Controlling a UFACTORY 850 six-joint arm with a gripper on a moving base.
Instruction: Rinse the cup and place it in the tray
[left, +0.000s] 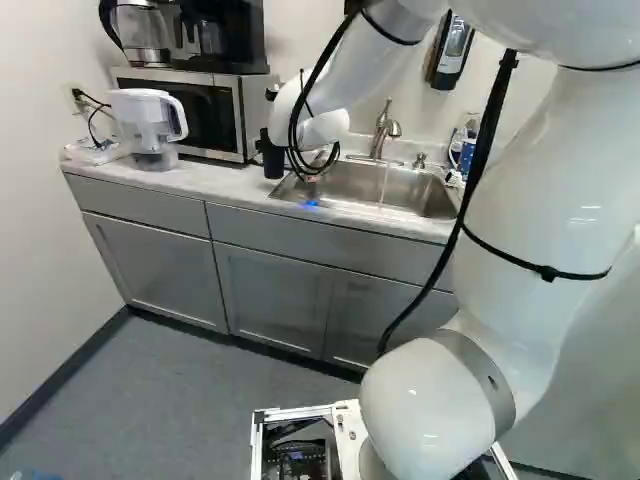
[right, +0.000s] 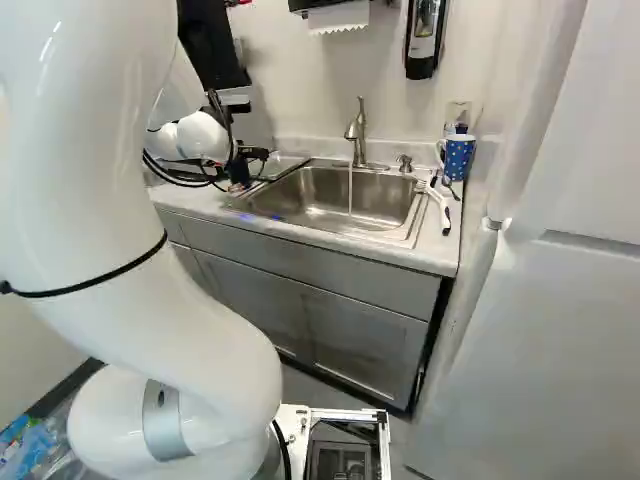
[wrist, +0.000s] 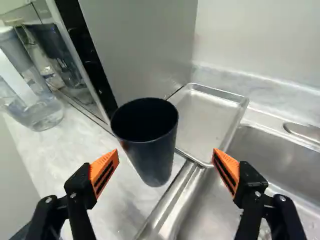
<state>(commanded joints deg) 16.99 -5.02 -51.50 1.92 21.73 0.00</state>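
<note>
- The claw (wrist: 166, 156) is released, its fingers spread wide, gripping nothing.
- Just ahead, the dark cup (wrist: 155, 160) stands upright on the surface (wrist: 75, 135), nearer the finger on the microwave (left: 195, 115) side; grasping likely needs centring and a slight advance.
- Beyond it lies the metal tray (wrist: 202, 120).
- Upper middle of the right base view, the faucet (right: 357, 130) runs into the sink (right: 290, 195); rinsing probably comes first.

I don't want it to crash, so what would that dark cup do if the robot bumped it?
The cup might tip, because it's tall and narrower at the bottom than the top. Its walls look smooth, so it could slide a little too. Its rim is neatly round, so it's probably stiff, not floppy.
</note>
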